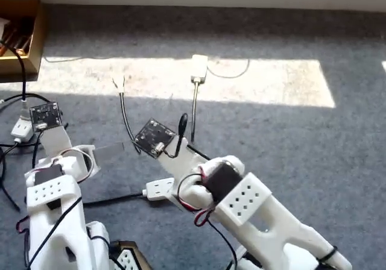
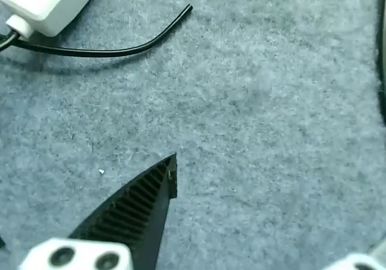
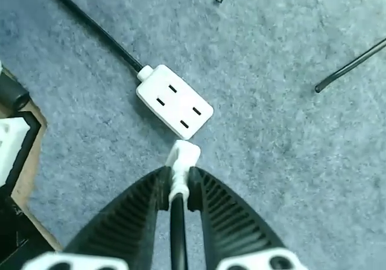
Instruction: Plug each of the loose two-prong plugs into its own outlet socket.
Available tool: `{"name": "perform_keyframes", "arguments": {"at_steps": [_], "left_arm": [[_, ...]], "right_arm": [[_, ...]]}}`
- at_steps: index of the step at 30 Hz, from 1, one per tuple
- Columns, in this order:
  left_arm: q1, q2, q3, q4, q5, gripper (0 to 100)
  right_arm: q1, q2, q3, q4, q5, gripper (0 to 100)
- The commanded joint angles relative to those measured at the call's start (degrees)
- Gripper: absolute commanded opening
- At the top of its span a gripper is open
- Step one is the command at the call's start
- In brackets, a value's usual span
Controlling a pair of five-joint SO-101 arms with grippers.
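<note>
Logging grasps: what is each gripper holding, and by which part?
The right gripper pinches the white plug by its rear end, where the black cord leaves it. The left gripper holds nothing.

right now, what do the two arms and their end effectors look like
Both arms are white plastic: the left arm and right arm have panels dotted with round holes, black motor blocks, and red and black wires looping at the joints. The right end effector has black ribbed wedge fingers on white bases; the left finger matches.
</note>
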Motion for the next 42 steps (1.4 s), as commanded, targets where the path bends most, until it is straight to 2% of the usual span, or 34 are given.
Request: {"name": "perform_keyframes", "arguments": {"at_steps": [1,5,13,22,28,42], "left_arm": [[-0.7,-0.5,1.5,-4.4,0.8,53],[-0.5,-0.6,2.9,-4.9,0.4,53],[-0.3,-0.6,3.3,-5.0,0.4,53],[-0.3,-0.6,3.4,-5.0,0.4,53],[-0.3,-0.7,3.8,-5.0,0.4,53],[-0.3,-0.7,4.0,-5.8,0.4,53]], "right_arm": [[-1.1,10.6,-6.7,-1.0,-3.3,0.5],[-1.2,18.5,-14.5,-0.9,-7.2,0.5],[-0.9,19.7,-23.2,2.3,-9.8,0.5],[3.7,22.5,-20.6,1.3,-9.6,0.5],[3.0,23.8,-17.5,-3.0,-9.8,0.5],[2.9,24.2,-17.0,-0.5,-9.6,0.5]]}}
